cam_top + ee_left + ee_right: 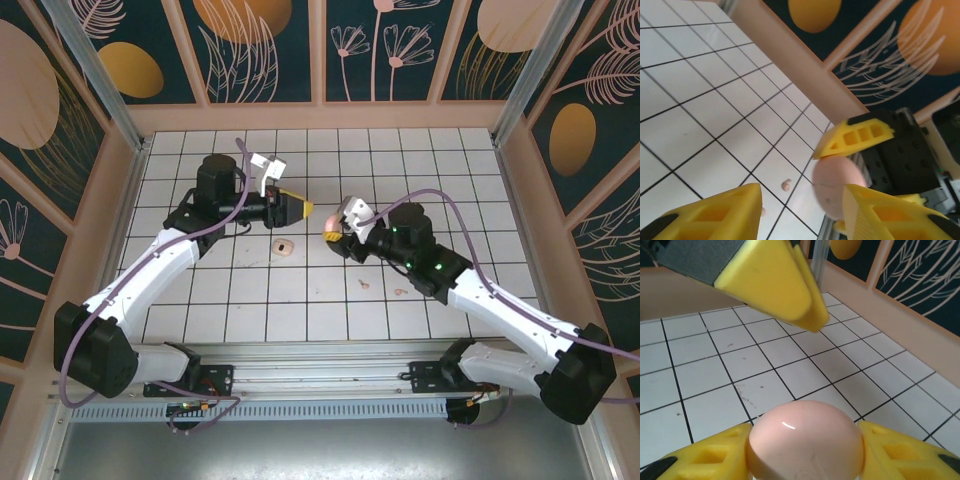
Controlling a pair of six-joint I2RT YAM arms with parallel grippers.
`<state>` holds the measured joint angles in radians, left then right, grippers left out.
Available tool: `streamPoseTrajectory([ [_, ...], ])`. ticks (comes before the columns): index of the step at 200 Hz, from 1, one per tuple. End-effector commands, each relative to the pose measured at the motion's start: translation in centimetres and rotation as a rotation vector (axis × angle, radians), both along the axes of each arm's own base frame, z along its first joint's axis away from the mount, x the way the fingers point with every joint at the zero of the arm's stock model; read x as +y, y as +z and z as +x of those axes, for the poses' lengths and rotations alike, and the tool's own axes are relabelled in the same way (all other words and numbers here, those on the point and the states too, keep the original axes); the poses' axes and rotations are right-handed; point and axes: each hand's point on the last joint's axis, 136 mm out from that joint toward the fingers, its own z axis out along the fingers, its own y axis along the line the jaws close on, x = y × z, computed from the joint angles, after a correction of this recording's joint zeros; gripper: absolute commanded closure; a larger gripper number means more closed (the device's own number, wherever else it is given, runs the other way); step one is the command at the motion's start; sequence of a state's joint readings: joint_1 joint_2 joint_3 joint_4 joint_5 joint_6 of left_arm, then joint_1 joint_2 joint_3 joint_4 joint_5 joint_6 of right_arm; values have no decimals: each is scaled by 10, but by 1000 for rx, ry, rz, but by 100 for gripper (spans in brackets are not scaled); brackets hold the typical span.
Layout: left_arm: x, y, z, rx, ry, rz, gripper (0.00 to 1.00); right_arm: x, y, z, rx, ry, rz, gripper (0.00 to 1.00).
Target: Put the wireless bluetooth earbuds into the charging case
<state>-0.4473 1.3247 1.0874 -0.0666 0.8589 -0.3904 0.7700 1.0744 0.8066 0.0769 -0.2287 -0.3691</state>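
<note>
Gripping the pink case shell midair, the right end effector could drop it if the half-open, empty left end effector bumps it.

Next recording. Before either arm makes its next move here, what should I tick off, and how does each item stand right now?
1. Right tool grips the rounded pink piece: ok, its fingers press both sides.
2. Left tool unloaded: ok, open, nothing clamped.
3. Clearance between tools: likely not ok, a left finger hangs close above the pink piece.
4. Charging case accessible: ok, it lies alone, apart from both tools.
5. Earbuds located: ok, both lie loose, unheld.
6. Case cavity facing up: ok, its dark opening shows in the top view.
</note>
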Motion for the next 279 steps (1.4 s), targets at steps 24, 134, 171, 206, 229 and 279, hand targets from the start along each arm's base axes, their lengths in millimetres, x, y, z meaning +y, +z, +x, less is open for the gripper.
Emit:
streamPoseTrajectory([
  [24, -17, 13, -21, -47, -143, -18, 53, 13, 30, 9, -183, 5, -26, 56],
  [134, -28, -9, -18, 11, -152, 49, 53, 25, 41, 14, -224, -23, -39, 55],
  [171, -29, -15, -18, 23, -151, 59, 60, 29, 42, 13, -238, -17, -49, 55],
  [206, -28, -18, -13, 9, -125, 78, 81, 30, 42, 12, -241, -13, -51, 54],
  [229, -27, -21, -9, -7, -104, 93, 87, 27, 43, 9, -236, -14, -40, 49],
  [279, -31, -20, -20, -82, -191, 54, 88, 2, 50, -26, -160, 63, 68, 31],
])
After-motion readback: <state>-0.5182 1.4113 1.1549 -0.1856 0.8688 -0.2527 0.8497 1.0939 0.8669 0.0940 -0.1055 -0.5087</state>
